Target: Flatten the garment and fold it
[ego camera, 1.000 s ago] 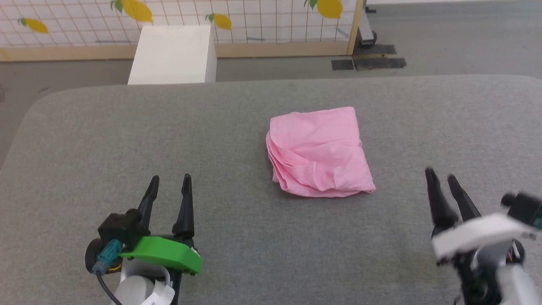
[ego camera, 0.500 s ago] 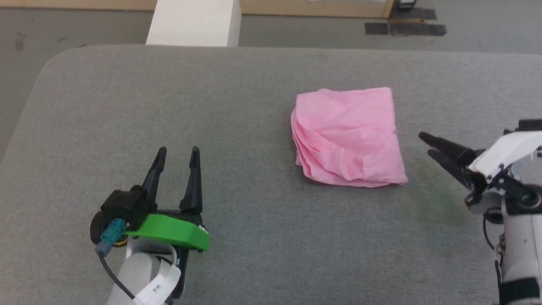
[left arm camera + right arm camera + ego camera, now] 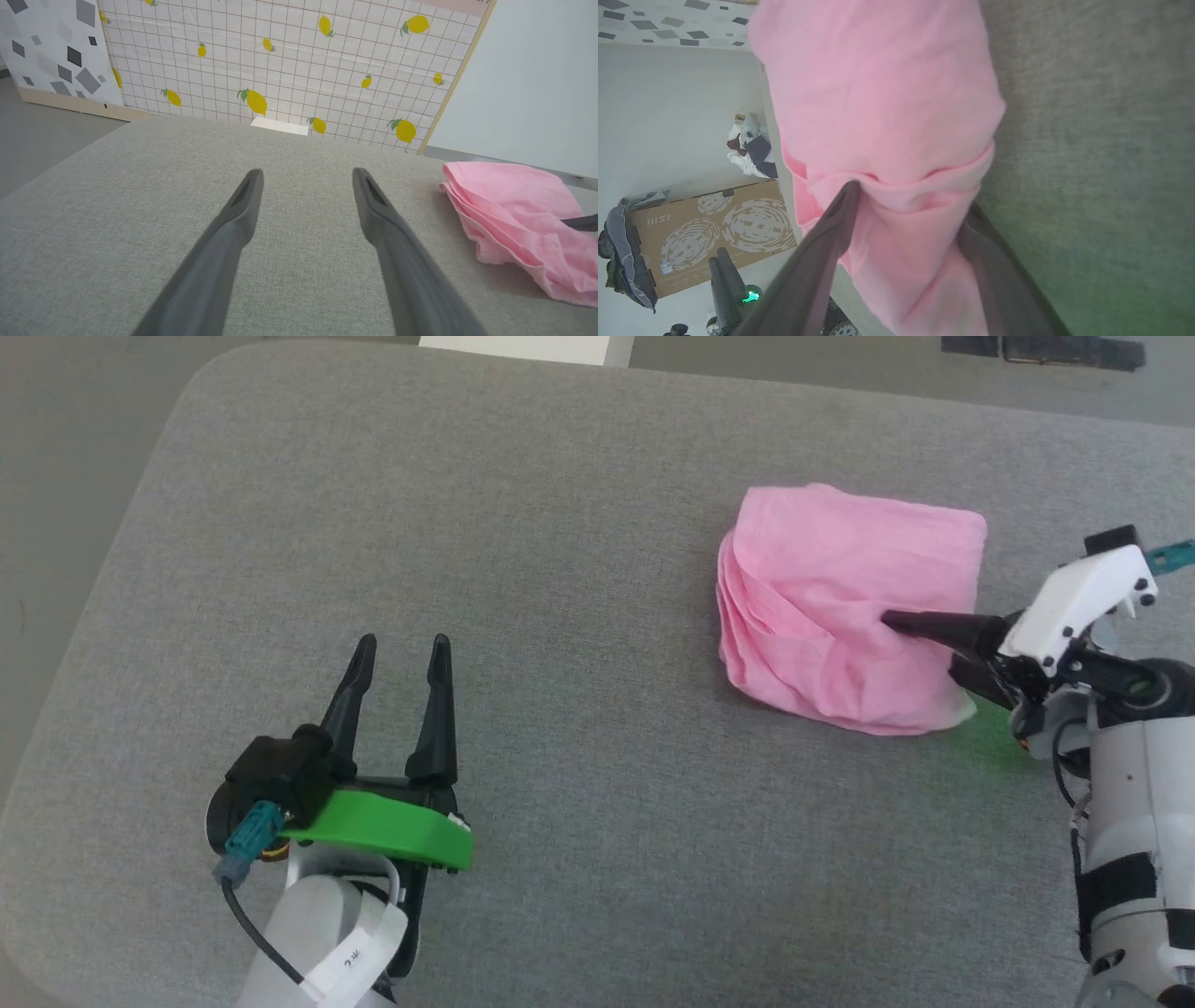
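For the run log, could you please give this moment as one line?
right gripper: open, straddling garment edge | left gripper: open, away

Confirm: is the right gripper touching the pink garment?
Touching. In the right wrist view the right gripper straddles an edge of the garment. The fabric lies against both fingers and bulges between them. The jaws stand wide apart, not closed.

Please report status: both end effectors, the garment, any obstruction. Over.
Left end effector open, apart from garment. Right end effector open, astride garment edge. Garment folded, rumpled. No obstruction seen.
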`<state>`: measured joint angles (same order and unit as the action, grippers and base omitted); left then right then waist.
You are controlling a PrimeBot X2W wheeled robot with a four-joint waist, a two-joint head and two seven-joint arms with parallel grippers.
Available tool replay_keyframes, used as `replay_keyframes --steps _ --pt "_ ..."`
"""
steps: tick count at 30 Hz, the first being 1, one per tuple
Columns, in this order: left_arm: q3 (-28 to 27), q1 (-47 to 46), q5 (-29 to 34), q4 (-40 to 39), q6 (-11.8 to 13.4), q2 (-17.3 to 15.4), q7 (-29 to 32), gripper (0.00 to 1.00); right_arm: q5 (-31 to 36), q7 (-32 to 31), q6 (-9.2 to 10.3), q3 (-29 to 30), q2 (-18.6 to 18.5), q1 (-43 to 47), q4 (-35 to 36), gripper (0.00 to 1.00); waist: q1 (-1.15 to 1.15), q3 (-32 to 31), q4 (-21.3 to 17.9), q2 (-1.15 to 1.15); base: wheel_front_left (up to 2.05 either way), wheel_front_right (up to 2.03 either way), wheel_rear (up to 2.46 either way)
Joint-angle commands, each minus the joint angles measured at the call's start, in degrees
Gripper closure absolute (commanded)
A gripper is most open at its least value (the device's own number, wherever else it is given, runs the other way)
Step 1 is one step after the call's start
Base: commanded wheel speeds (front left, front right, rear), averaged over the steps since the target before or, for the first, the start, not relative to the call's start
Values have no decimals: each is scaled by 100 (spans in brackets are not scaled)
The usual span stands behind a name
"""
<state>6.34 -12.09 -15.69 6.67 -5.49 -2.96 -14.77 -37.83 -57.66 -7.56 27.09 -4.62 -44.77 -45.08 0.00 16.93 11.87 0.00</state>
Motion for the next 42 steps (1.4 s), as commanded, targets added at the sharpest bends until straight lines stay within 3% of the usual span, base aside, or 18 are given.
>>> replay_keyframes --steps 1,3,12,18,25,35,42 --pt "9 -89 7 -28 24 8 -23 0 51 -67 8 7 83 -71 20 58 0 36 31 0 0 0 0" --pt "6 -87 12 -39 36 8 -23 0 119 -99 8 -35 118 -89 132 100 0 41 16 0 0 0 0" --pt "-68 -99 89 -57 40 8 -23 0 259 -297 8 -550 167 54 860 100 0 14 -357 0 0 0 0" --pt "-238 -82 248 -79 -3 8 -23 0 502 -675 8 -1554 136 177 1577 100 0 26 -989 0 0 0 0" --pt "-403 -141 508 -92 -95 -5 -23 0 902 -831 8 -3047 -556 385 2493 100 0 102 -1955 0 0 0 0" --pt "-351 -402 756 -174 -169 -241 -23 0 1639 -134 8 -3781 -1443 215 2632 100 0 560 -3086 0 0 0 0" --pt "-266 -584 872 -253 -184 -562 -23 0 2499 801 8 -3781 -1688 -190 2069 100 0 998 -3577 0 0 0 0"
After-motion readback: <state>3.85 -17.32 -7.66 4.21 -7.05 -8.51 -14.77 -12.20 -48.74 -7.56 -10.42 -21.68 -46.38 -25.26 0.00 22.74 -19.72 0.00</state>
